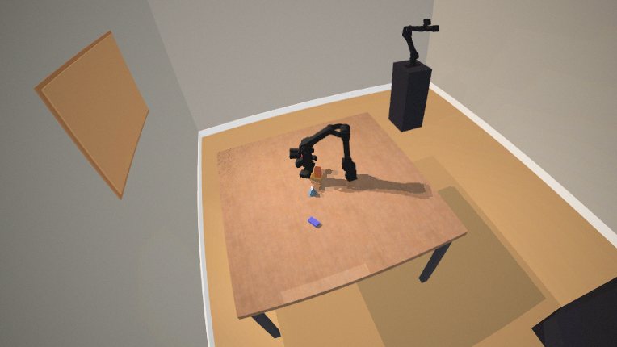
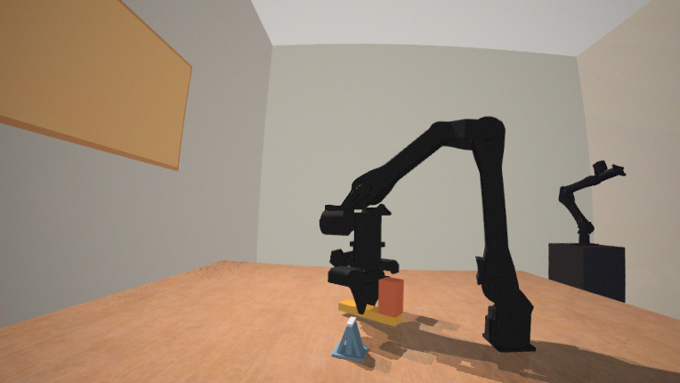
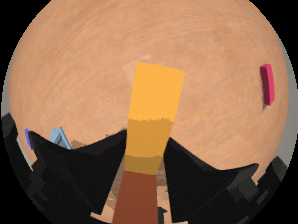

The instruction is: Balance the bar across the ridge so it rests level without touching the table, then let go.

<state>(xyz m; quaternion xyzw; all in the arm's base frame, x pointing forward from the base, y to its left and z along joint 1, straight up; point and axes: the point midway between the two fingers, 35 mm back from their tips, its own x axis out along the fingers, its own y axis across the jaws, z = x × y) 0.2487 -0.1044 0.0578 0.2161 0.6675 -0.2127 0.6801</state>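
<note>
The yellow bar [image 2: 369,313] lies flat on the table with an orange-red block standing on its right end. My gripper [image 2: 362,304] reaches straight down and is shut on the bar, a little left of the block. In the wrist view the bar [image 3: 154,112] runs out from between the fingers, with the orange-red block at its near end. The ridge is a small light-blue wedge [image 2: 350,339] with a pale top edge, standing on the table in front of the bar and apart from it. From above, the gripper [image 1: 309,172] and the wedge [image 1: 312,191] are close together.
A small purple block [image 1: 314,222] lies nearer the table's front. A pink block [image 3: 266,84] shows at the right of the wrist view. My arm's base [image 2: 506,328] stands to the right of the bar. A dark pedestal [image 1: 409,94] with a camera arm stands off the table.
</note>
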